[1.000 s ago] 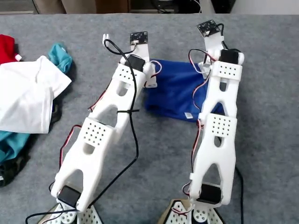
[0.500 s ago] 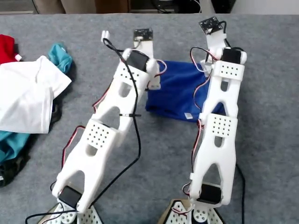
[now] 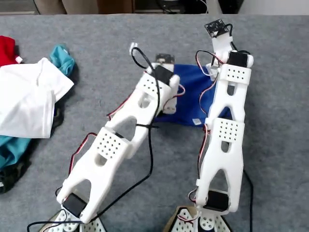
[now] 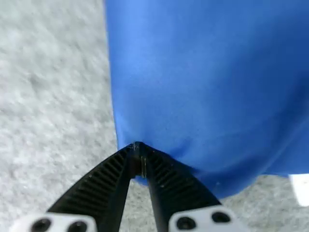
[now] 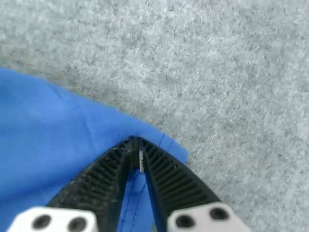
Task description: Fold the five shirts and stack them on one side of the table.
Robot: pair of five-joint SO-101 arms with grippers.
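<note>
Blue shirt (image 3: 187,94) is lying on grey table (image 3: 273,72); left gripper (image 4: 138,148) is sliding over it near its edge, right gripper (image 5: 135,143) is pinching a corner.

View from up top: my left arm (image 3: 120,145) leans in diagonally, wrist over the left side of the blue shirt (image 3: 190,94). My right arm (image 3: 227,130) runs straight up, wrist over the shirt's far right part. The shirt's on the grey felt table (image 3: 280,96). Way off left, a white shirt (image 3: 26,99) lies across a teal shirt (image 3: 63,57), with a red shirt (image 3: 6,48) at the edge.
</note>
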